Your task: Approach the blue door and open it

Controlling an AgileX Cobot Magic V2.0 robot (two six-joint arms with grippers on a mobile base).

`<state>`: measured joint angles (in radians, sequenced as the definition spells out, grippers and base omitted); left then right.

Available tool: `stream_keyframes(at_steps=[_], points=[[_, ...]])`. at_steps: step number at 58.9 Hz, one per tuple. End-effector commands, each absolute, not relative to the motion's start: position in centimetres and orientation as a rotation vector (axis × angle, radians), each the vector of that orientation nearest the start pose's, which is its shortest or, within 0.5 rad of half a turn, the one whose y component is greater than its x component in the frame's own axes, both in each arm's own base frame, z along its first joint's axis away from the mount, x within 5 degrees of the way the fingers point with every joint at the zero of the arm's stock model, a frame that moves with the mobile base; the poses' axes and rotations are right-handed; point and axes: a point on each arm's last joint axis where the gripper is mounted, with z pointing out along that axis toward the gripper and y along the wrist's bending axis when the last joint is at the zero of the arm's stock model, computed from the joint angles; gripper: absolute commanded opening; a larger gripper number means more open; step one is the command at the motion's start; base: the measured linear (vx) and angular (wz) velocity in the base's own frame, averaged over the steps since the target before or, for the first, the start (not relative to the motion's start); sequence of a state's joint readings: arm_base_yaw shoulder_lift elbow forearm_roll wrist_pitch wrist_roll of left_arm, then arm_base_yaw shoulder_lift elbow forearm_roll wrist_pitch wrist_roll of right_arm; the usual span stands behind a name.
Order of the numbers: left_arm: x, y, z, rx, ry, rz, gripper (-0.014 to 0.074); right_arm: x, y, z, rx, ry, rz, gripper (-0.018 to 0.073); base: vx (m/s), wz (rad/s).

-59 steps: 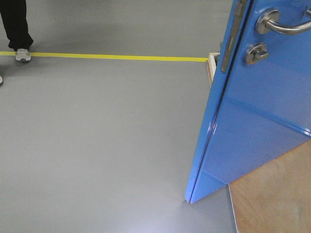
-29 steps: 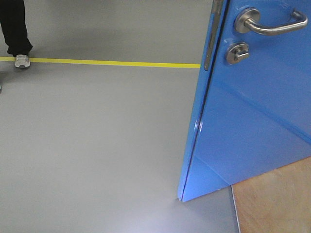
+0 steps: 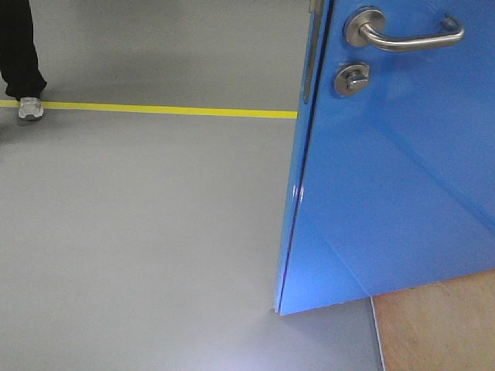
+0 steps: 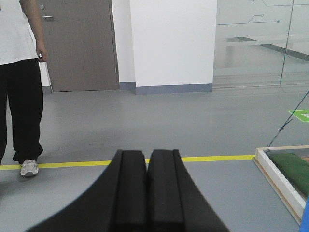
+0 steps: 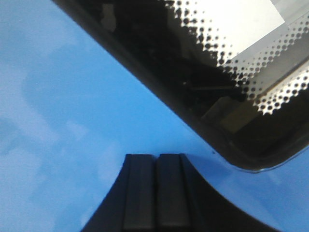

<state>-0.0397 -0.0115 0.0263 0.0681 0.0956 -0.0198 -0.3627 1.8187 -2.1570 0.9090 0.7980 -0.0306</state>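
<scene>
The blue door [image 3: 394, 185] fills the right half of the front view, ajar, its free edge running down to the grey floor. A silver lever handle [image 3: 406, 35] and a round thumb-turn lock [image 3: 352, 77] sit near its top. In the right wrist view the blue door [image 5: 63, 111] is very close, with a dark glass pane [image 5: 203, 63] above, and my right gripper [image 5: 155, 157] is shut with its tips at the panel. My left gripper [image 4: 147, 154] is shut with nothing in it, pointing over open floor. Neither gripper shows in the front view.
A person [image 4: 19, 82] in black trousers stands at the left by a yellow floor line [image 3: 155, 110]. A wood-framed box with green lining [image 4: 285, 174] lies on the floor at the right. Wooden flooring [image 3: 437, 325] lies under the door's lower right. Beyond are a grey door [image 4: 79, 43] and glass walls [image 4: 260, 41].
In the front view the blue door's edge has shifted left and its handle and lock with it. The small framed thing beyond the edge is gone from view, and the latch plate looks narrower.
</scene>
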Motion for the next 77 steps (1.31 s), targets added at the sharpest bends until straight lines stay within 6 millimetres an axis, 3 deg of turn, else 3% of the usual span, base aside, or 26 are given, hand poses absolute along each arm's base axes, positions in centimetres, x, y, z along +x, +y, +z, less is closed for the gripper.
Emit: stream_keyframes(at_steps=[1, 77], points=[[5.38, -0.2, 21.38, 0.057, 1.468, 0.001, 0.0073, 37.78, -9.15, 52.8, 0.442, 1.551, 0.743, -0.0001, 0.15, 0.02], [5.38, -0.2, 21.38, 0.057, 1.468, 0.001, 0.0073, 37.77, -9.14, 52.79, 0.442, 1.552, 0.743, -0.0001, 0.1, 0.02]])
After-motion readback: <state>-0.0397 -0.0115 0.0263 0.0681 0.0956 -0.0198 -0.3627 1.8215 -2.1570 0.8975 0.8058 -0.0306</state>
